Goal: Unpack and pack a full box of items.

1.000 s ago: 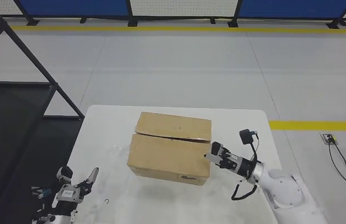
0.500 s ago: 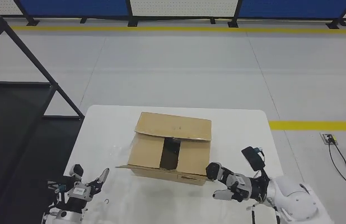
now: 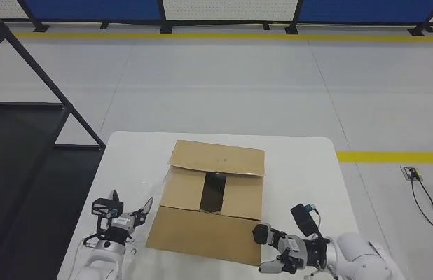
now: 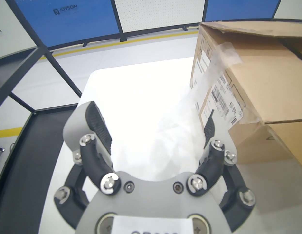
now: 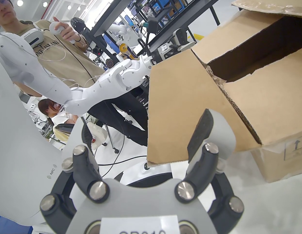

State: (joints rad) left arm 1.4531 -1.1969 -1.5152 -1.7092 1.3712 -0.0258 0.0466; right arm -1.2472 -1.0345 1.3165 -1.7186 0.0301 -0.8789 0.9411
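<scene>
Standing by the white table (image 3: 132,150), I see the cardboard box (image 3: 243,210) betw. the two pincers, approx. in the middle of the top.

The left pincer (image 4: 153,127) is held low over the table. Its fingers are spread wide w/ nothing betw. them, only bare table top. The box's end wall is just beside this pincer, on the side toward the other arm. One finger (image 4: 209,126) is very near the printed label (image 4: 221,98) on that wall; if it touches, I cannot tell. A strip of clear tape (image 4: 225,52) hangs loose from the box's upper corner, ahead of that finger & higher.

The right pincer (image 5: 146,122) is at the other near corner of the box, fingers also apart. The near flap (image 3: 199,234) is folded out toward the robot, & its free corner reaches into the gap betw. these fingers. One finger (image 5: 209,127) stands in front of the cardboard, the other is well apart from it, so the flap is not clamped.

Ahead of the right pincer, beyond the near flap, is a dark opening (image 3: 215,190); what is inside is too dark to tell. A short side flap (image 5: 263,98) lies flat at the end of the opening closest to this pincer. Farther ahead, the far flap (image 3: 216,157) lies closed over the back half of the box.
</scene>
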